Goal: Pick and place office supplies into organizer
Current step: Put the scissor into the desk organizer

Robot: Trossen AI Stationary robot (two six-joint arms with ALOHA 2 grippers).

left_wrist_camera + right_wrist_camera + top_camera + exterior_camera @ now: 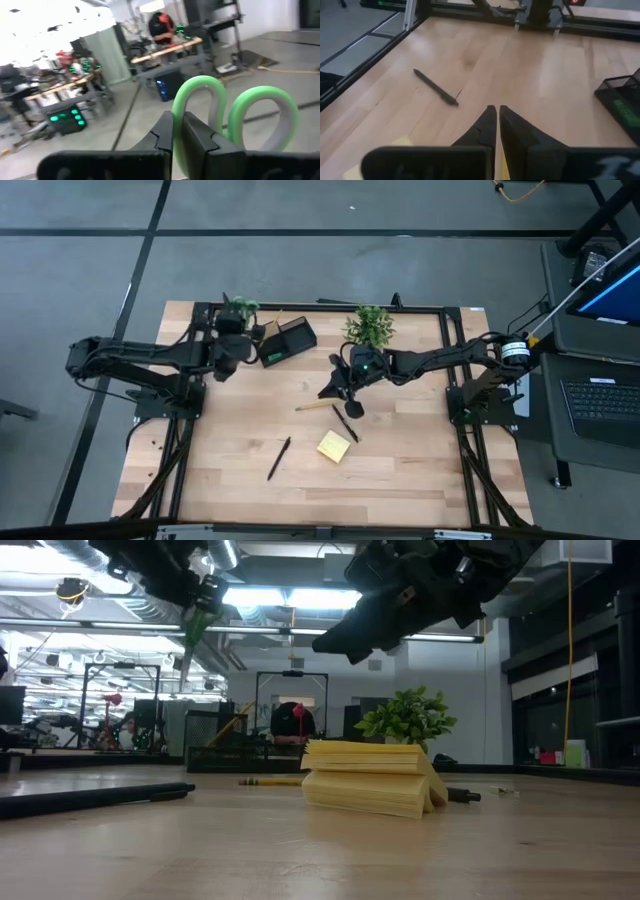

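Bright overhead ceiling lights [270, 598]; blurred, washed-out left wrist background.

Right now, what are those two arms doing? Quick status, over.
Left pincer shut on scissors, raised near organizer. Right pincer shut, empty, over pencil. Nothing blocking.

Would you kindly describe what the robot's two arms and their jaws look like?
Both arms are dark, nearly black, jointed and slender, with cables running along them. The left gripper and right gripper each end in two black, wedge-shaped jaws tapering to points. A small green light glows on the right arm's wrist.
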